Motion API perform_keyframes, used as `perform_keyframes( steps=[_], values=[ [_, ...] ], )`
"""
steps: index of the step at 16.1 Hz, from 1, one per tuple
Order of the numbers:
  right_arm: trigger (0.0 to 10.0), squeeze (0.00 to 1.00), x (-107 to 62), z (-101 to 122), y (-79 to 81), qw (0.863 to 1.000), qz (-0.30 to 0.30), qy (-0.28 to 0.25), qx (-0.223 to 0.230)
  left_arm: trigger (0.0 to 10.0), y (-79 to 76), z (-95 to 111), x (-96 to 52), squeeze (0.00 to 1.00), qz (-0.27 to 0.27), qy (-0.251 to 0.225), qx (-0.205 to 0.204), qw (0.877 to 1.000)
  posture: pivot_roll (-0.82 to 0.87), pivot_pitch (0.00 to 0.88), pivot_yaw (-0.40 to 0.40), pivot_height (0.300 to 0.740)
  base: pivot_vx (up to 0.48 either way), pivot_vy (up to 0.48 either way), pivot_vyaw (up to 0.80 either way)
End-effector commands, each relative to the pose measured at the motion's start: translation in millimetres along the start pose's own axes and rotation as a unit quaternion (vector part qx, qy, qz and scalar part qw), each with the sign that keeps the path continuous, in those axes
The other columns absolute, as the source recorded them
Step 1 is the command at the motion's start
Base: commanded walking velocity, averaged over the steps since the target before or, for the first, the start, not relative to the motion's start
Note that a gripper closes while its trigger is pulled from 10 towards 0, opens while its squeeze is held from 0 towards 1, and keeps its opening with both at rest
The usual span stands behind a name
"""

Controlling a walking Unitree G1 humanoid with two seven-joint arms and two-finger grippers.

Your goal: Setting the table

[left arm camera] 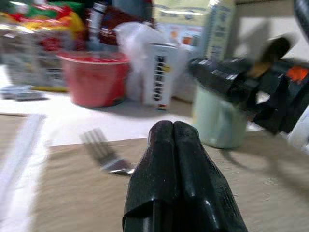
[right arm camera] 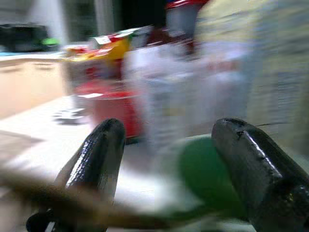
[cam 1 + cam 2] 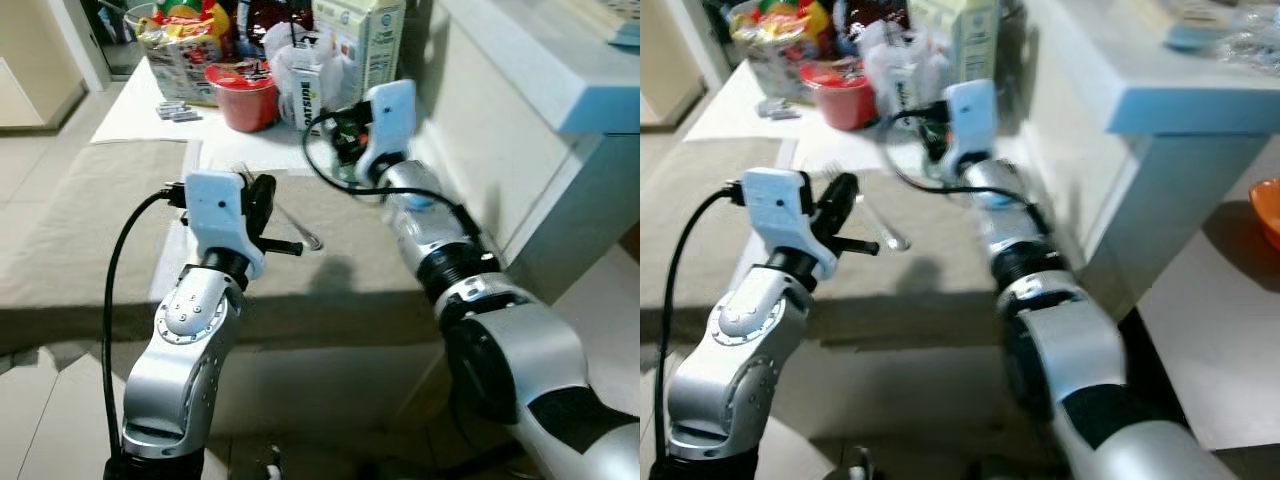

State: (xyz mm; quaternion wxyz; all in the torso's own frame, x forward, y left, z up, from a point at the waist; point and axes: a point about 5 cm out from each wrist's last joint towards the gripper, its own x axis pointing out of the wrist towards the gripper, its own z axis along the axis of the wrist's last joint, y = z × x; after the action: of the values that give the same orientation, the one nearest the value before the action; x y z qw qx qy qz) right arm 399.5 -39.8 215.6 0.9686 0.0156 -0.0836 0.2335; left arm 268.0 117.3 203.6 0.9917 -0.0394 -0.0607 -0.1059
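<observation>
We see the left hand (image 1: 173,140) with fingers pressed together, holding nothing, over the beige mat (image 3: 90,220) on the worktop (image 3: 140,110). Fork (image 1: 104,154) lies on the mat just ahead of it. Further right, the pale green cup (image 1: 217,121) stands at the mat's far edge; the right hand (image 2: 169,159) is spread wide above it, blurred.

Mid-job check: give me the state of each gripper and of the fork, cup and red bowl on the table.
left gripper: fingers shut, empty, above the placemat.
right gripper: fingers open, above the green cup.
fork: lying flat on the placemat, ungripped.
green cup: upright, on the table.
red bowl: upright, untouched.
</observation>
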Motion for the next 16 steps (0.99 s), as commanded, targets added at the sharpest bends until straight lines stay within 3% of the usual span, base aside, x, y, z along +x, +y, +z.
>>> perform_keyframes(
  steps=[1,3,6,16],
  values=[
    [10.0,0.00,7.0,17,1.1,0.999,0.010,-0.018,0.026,10.0,0.8,0,-1.4,0.00,0.003,0.001,0.000,1.000,-0.02,0.055,0.024,0.740,0.000,0.000,0.00],
    [10.0,0.00,9.7,22,7.1,0.998,0.027,-0.027,0.044,10.0,1.2,1,-1.7,0.00,0.005,0.000,0.000,1.000,-0.01,0.059,0.023,0.740,0.000,0.000,0.00],
    [10.0,0.00,10.4,28,10.5,0.999,0.027,-0.046,-0.005,10.0,1.9,1,-1.8,0.00,0.007,0.000,0.001,1.000,-0.01,0.060,0.022,0.740,0.000,0.000,0.00],
    [10.0,0.00,7.6,11,19.8,0.999,0.048,-0.011,-0.011,10.0,0.5,2,-1.4,0.00,0.005,-0.002,-0.002,1.000,-0.01,0.060,0.022,0.740,0.000,0.000,0.00]
  ],
)
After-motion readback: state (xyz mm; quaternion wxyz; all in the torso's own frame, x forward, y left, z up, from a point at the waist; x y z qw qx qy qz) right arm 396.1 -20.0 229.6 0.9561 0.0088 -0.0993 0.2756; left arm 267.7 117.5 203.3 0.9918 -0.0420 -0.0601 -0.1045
